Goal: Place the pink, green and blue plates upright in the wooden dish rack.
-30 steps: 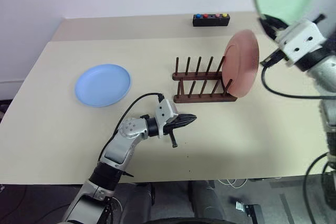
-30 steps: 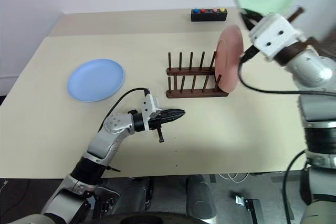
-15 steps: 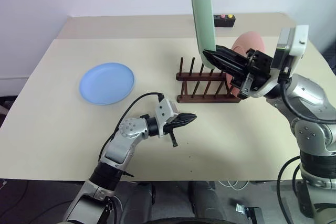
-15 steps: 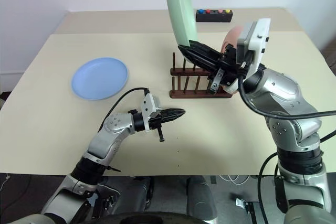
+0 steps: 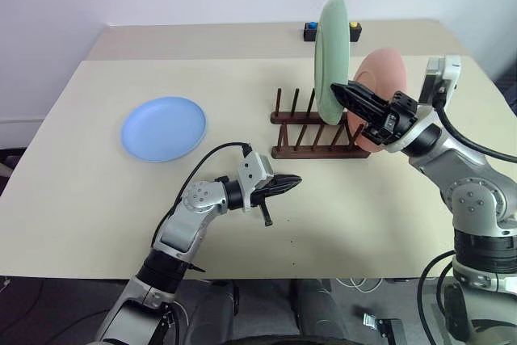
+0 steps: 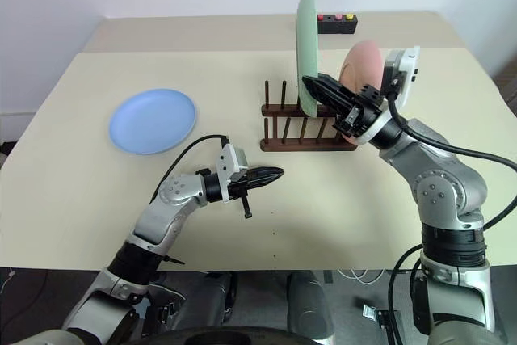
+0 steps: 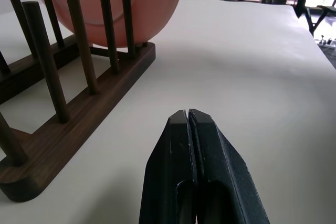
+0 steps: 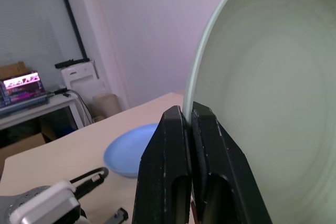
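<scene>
My right gripper (image 5: 341,91) is shut on the rim of the green plate (image 5: 332,54), holding it upright and edge-on over the wooden dish rack (image 5: 311,133). The plate's lower edge hangs close above the pegs, just left of the pink plate (image 5: 386,70). The pink plate stands upright in the rack's right end. To the left, the blue plate (image 5: 164,128) lies flat on the table. My left gripper (image 5: 295,180) is shut on nothing, level above the table in front of the rack. In the right wrist view the fingertips (image 8: 178,121) pinch the green rim.
A small black box with coloured buttons (image 6: 338,23) sits at the table's far edge, behind the green plate. The rack's left slots (image 5: 292,111) hold nothing. Bare table (image 5: 105,199) lies in front of the blue plate.
My right arm has come down and rolled. The green plate went from high and face-on to upright and edge-on just over the rack. The left arm stayed still.
</scene>
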You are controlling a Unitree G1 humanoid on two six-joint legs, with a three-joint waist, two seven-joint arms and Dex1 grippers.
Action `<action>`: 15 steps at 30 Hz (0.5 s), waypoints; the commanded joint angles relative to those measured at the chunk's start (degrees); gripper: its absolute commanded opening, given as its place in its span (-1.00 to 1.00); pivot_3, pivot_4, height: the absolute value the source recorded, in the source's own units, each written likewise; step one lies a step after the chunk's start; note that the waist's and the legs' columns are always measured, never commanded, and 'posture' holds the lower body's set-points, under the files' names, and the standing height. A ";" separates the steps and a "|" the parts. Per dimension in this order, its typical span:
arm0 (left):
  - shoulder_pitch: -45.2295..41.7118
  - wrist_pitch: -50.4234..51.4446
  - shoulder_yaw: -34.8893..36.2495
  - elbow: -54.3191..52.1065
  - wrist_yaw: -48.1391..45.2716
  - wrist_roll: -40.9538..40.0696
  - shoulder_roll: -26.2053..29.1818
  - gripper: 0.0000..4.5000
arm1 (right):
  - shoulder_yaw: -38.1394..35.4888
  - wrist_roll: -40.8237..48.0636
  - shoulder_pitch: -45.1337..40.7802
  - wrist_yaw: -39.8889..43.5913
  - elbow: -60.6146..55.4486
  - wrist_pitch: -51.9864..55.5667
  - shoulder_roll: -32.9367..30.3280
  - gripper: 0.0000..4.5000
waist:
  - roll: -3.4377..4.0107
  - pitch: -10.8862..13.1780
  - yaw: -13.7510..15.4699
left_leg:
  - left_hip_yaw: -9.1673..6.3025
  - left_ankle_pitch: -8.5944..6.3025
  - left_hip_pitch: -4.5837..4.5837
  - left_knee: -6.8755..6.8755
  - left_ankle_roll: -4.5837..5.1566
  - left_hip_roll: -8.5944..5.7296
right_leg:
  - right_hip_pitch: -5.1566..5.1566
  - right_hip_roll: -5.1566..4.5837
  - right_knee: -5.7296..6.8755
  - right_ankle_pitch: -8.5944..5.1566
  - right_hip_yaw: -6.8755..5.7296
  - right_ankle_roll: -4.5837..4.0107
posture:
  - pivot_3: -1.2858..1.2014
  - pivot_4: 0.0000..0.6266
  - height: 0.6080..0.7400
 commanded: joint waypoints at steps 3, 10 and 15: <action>-0.74 -0.13 0.29 -1.24 -0.13 -0.58 -0.18 -1.00 | -2.98 1.62 0.05 0.94 0.00 0.71 0.69 -0.99 | 0.00 0.00 -0.05 | 0.00 0.00 0.00 -0.01 0.00 0.00 | 0.00 0.00 0.00 0.00 0.00 0.00 | 0.03 -0.52 1.00; -0.69 -0.07 0.26 -1.32 -0.25 -0.66 -0.16 -1.00 | -3.79 1.23 0.50 1.03 0.91 1.73 1.37 -0.99 | 0.00 0.00 -0.04 | 0.00 0.00 0.00 0.00 0.00 0.00 | 0.00 0.00 0.00 0.00 0.00 0.00 | 0.03 -0.52 1.00; -0.70 -0.11 0.26 -1.30 -0.29 -0.64 -0.15 -1.00 | -4.38 1.20 0.58 1.03 1.24 2.56 1.78 -0.99 | 0.00 0.00 -0.02 | 0.00 0.00 0.00 0.00 0.00 0.00 | 0.00 0.00 0.00 0.00 0.00 0.00 | 0.03 -0.52 1.00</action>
